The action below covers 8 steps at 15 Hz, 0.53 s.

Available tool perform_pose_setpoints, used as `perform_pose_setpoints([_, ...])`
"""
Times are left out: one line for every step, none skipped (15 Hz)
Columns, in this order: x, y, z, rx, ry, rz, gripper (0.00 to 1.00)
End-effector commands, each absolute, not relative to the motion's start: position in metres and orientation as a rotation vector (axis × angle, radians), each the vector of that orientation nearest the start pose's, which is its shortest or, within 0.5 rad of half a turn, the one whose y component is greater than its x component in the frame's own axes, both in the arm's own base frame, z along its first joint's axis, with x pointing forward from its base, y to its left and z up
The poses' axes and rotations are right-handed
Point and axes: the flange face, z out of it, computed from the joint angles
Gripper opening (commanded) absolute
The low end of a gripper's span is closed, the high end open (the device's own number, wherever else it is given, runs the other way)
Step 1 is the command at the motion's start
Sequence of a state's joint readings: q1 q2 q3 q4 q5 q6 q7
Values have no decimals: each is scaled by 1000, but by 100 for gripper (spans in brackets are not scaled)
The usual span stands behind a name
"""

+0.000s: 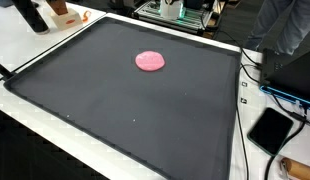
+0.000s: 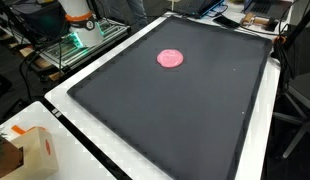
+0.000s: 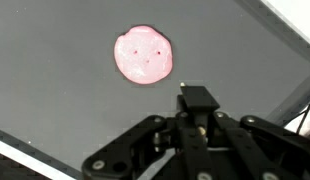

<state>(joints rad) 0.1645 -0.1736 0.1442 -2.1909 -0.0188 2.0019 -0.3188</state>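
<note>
gripper [image 3: 198, 118]: low in the wrist view, above the mat; fingertips shown, close together
approach: judged, the disc lies flat and thin, so centre over it, drop straight, straddle the rim
pink disc [image 3: 145, 56]: round, flat, pale pink, a few tiny dark dots
place: on black mat [image 1: 115, 115], far part, just ahead of the gripper, nothing touching it

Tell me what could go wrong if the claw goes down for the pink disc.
1. The pink disc lies flat on the black mat, so the claw may slide over it or dig into the mat.
2. The claw looks shut in the wrist view; lowered like that, it would likely press on the disc, not grip it.
</note>
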Motion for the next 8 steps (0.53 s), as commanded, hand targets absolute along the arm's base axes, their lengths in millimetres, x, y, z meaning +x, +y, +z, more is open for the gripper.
perform_pose_setpoints([487,121,459,-2991,-924,4,3])
perform_pose_setpoints([493,106,456,-2981,-900,-8,3])
perform_pose_setpoints([498,95,454,-2974,-878,-18,3])
perform_pose_setpoints([504,80,449,-2954,-857,-28,3])
perform_pose_setpoints([508,68,444,-2936,-834,-34,3])
perform_pose_setpoints([512,53,438,-2915,-808,-45,3])
perform_pose_setpoints([516,39,431,-2894,-792,-55,3])
perform_pose_setpoints([519,24,423,-2864,-759,-64,3])
